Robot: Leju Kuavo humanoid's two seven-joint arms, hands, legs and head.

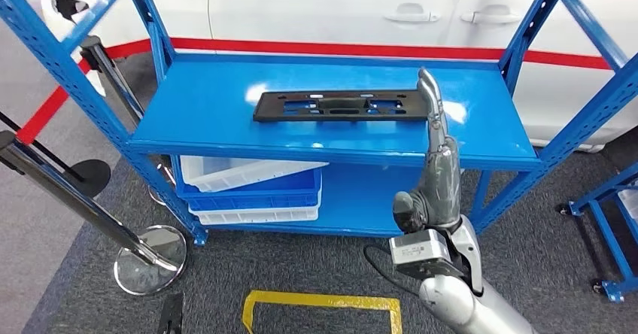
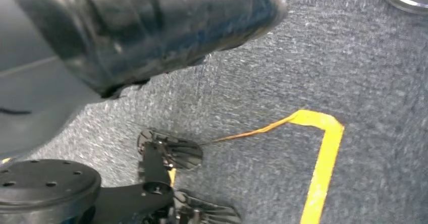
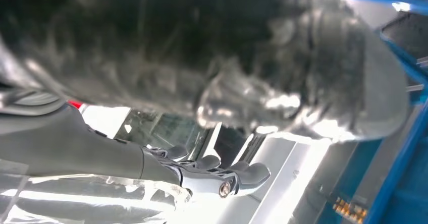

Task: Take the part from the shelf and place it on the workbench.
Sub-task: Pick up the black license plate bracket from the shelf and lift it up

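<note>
Part: a flat black plate bracket point(image 1: 340, 106), long and slotted, lies flat on the blue shelf point(image 1: 211, 116), lengthwise left to right, about midway between near and far edges.
Right hand point(image 1: 436, 150): raised before the shelf's near edge, fingers stretched out straight toward the bracket's right end, holding nothing; whether the fingertips touch the bracket cannot be told.
Left hand: open and holding nothing; the left wrist view looks down at grey carpet point(image 2: 282, 72) with yellow tape point(image 2: 323, 153).
Step in hand: the reach, by the look of it.
Doing it well: carry the fingers over the right end, come down on the near long edge, and grip so the long piece does not tip.
Surroundings: white car point(image 1: 338, 10) behind; stacked bins point(image 1: 248, 187) below.
</note>
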